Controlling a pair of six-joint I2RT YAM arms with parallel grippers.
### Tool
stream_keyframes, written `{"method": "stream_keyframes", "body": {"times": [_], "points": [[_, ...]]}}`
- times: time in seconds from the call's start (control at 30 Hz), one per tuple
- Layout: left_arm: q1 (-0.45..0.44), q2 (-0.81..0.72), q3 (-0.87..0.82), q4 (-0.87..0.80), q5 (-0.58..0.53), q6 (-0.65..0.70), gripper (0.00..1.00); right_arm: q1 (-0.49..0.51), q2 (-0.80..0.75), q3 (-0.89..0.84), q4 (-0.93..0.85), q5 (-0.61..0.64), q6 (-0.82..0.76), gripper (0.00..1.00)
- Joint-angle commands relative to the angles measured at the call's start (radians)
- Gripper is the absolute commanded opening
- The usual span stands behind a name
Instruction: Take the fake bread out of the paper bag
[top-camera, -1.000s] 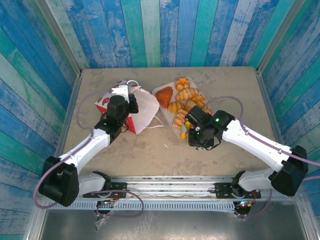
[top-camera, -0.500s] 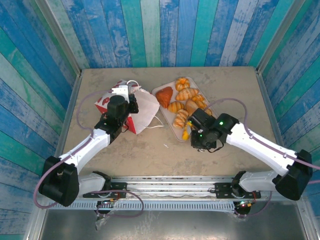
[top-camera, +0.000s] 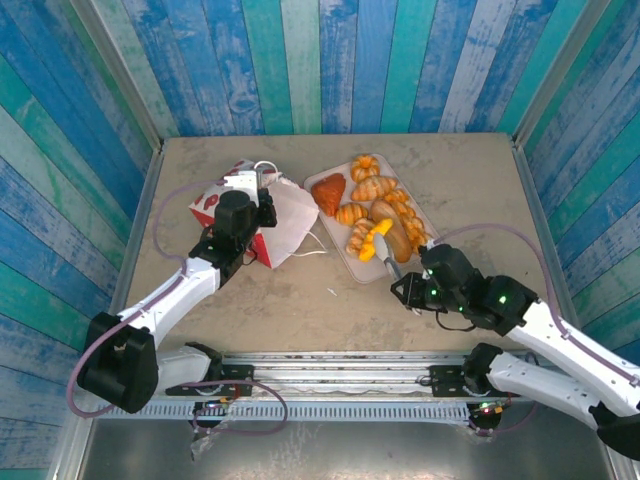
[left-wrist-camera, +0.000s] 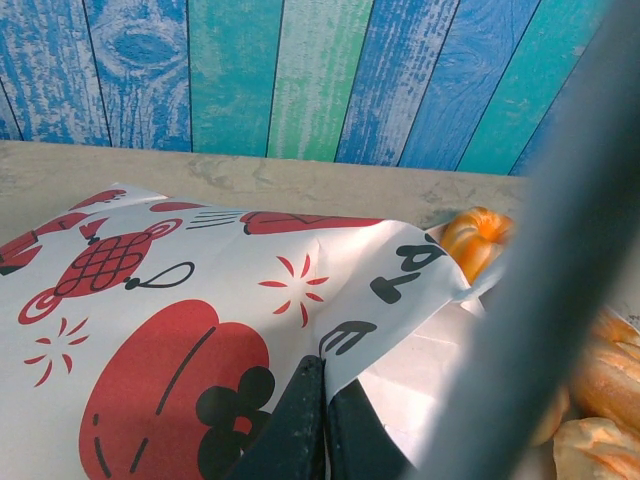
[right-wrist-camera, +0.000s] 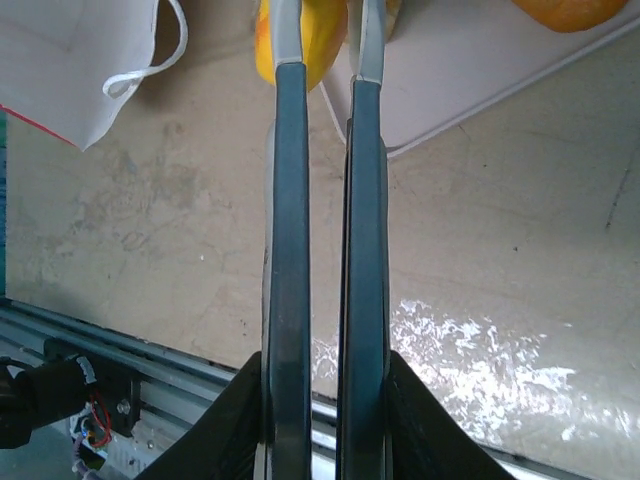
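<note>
The paper bag (top-camera: 228, 197), white with red prints, lies on its side left of centre. My left gripper (top-camera: 265, 207) is shut on its white edge, and up close the jaws (left-wrist-camera: 325, 365) pinch the paper (left-wrist-camera: 200, 300). Several pieces of fake bread (top-camera: 375, 190) lie on the pale-pink tray (top-camera: 347, 262). An orange one (left-wrist-camera: 475, 240) peeks past the bag's rim. My right gripper (top-camera: 399, 288) is partly open above the table, pointing at the tray's near corner. A yellow pastry (top-camera: 375, 238) sits just beyond its tips (right-wrist-camera: 328, 12), wider than the gap, the same pastry (right-wrist-camera: 263, 40) not clamped.
Blue and green plank walls close in the table on three sides. A metal rail (top-camera: 330, 365) runs along the near edge. The bag's cord handle (right-wrist-camera: 150, 60) lies on the table beside the tray (right-wrist-camera: 470, 70). Bare tabletop (top-camera: 320, 310) stretches in front of the bag.
My right arm has drawn back toward the near right and risen slightly, its jaws closing. The yellow pastry now sits farther onto the tray. The left gripper has stayed put on the bag.
</note>
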Motion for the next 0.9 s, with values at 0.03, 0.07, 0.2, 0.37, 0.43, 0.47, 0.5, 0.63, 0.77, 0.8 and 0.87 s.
{"method": "stream_keyframes", "body": {"times": [0.03, 0.07, 0.2, 0.37, 0.43, 0.47, 0.5, 0.63, 0.77, 0.8, 0.87], "points": [[-0.003, -0.022, 0.007, -0.026, -0.003, 0.011, 0.07, -0.015, -0.062, -0.086, 0.211, -0.017, 0.005, 0.27], [-0.004, -0.022, 0.008, -0.026, -0.004, 0.011, 0.07, -0.021, -0.070, -0.098, 0.221, -0.022, 0.005, 0.27], [-0.003, -0.013, 0.009, -0.020, 0.006, 0.009, 0.07, -0.052, -0.082, -0.137, 0.269, -0.056, -0.014, 0.29], [-0.004, -0.002, 0.012, -0.021, 0.016, 0.007, 0.06, -0.112, -0.062, -0.188, 0.325, -0.126, -0.023, 0.29], [-0.003, 0.000, 0.015, -0.022, 0.015, 0.009, 0.06, -0.133, -0.054, -0.207, 0.337, -0.154, -0.021, 0.29], [-0.003, 0.000, 0.016, -0.022, 0.014, 0.008, 0.06, -0.143, -0.053, -0.218, 0.343, -0.165, -0.019, 0.29], [-0.003, 0.000, 0.016, -0.022, 0.015, 0.009, 0.06, -0.148, -0.053, -0.225, 0.346, -0.171, -0.017, 0.30], [-0.003, 0.006, 0.021, -0.022, 0.016, 0.009, 0.06, -0.164, -0.066, -0.256, 0.342, -0.194, -0.001, 0.30], [-0.003, 0.007, 0.022, -0.021, 0.020, 0.006, 0.06, -0.176, -0.092, -0.279, 0.294, -0.195, 0.015, 0.33], [-0.003, 0.007, 0.020, -0.021, 0.020, 0.006, 0.06, -0.181, -0.095, -0.281, 0.274, -0.197, 0.017, 0.34], [-0.003, 0.006, 0.021, -0.021, 0.019, 0.007, 0.06, -0.190, -0.099, -0.284, 0.232, -0.195, 0.017, 0.35]]}}
